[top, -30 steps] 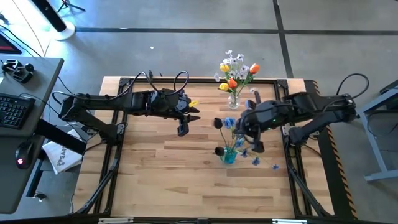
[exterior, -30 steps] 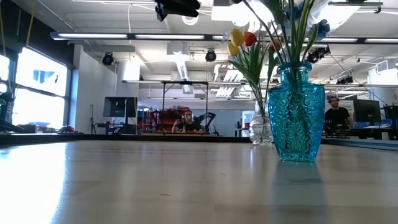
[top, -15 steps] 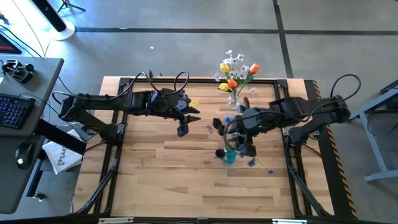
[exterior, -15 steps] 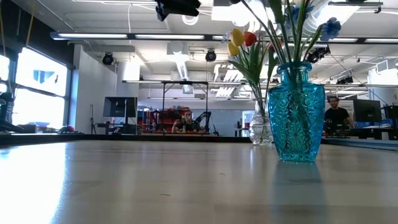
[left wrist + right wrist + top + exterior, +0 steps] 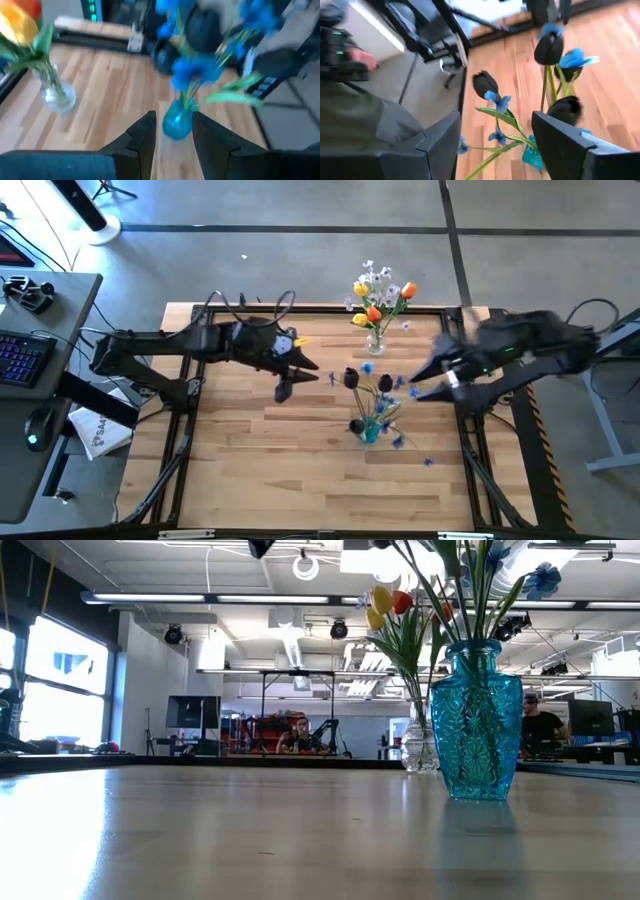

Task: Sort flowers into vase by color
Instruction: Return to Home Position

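A blue glass vase (image 5: 370, 431) stands near the table's middle and holds dark purple tulips (image 5: 351, 378) and blue small-blossom sprays (image 5: 400, 442). It also shows in the low view (image 5: 477, 720). A clear vase (image 5: 376, 341) at the far edge holds yellow and red-orange tulips (image 5: 374, 313) and white-lilac sprays (image 5: 377, 277). My left gripper (image 5: 298, 380) is open and empty, left of the blue vase and facing it (image 5: 173, 117). My right gripper (image 5: 420, 382) is open and empty, right of the blue vase, with the flowers ahead of it (image 5: 495, 120).
A desk with a keyboard (image 5: 20, 355) stands off the table's left edge. People sit in the room behind the table (image 5: 300, 735). Bare wood lies along the table's near side (image 5: 300, 470).
My right gripper has drawn back from over the blue vase toward the table's right edge, fast and blurred. The blue sprays stay standing in the blue vase. My left gripper has shifted a little toward the table's near side.
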Action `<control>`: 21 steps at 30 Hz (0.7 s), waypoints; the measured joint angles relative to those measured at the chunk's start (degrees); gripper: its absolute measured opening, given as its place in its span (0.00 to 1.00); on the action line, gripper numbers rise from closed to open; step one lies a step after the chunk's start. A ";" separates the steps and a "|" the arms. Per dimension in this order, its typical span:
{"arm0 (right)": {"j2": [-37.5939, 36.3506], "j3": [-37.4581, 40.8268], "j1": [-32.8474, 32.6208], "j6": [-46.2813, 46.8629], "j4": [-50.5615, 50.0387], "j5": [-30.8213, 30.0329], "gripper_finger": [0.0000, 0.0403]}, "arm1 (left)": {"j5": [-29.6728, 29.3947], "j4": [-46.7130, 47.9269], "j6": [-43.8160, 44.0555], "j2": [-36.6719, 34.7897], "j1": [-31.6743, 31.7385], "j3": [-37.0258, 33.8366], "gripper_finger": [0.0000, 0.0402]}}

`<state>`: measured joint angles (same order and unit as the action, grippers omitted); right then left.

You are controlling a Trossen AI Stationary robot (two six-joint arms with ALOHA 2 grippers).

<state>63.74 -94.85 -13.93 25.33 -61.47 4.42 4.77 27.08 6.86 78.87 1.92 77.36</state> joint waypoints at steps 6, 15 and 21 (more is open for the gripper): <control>-10.41 0.13 0.00 -5.02 1.41 -5.25 0.45 | 0.28 -0.29 0.56 -6.08 0.69 0.31 0.28; -30.22 20.34 0.00 -5.50 17.47 -7.34 0.10 | 0.24 -15.81 4.58 -19.13 4.04 -13.01 0.14; -41.55 41.61 0.02 -5.05 36.39 -8.24 0.02 | -0.84 -45.56 13.46 -24.56 4.49 -32.63 0.03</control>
<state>22.19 -53.23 -13.92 20.27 -25.08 -3.82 3.93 -18.48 20.32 54.31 6.42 44.73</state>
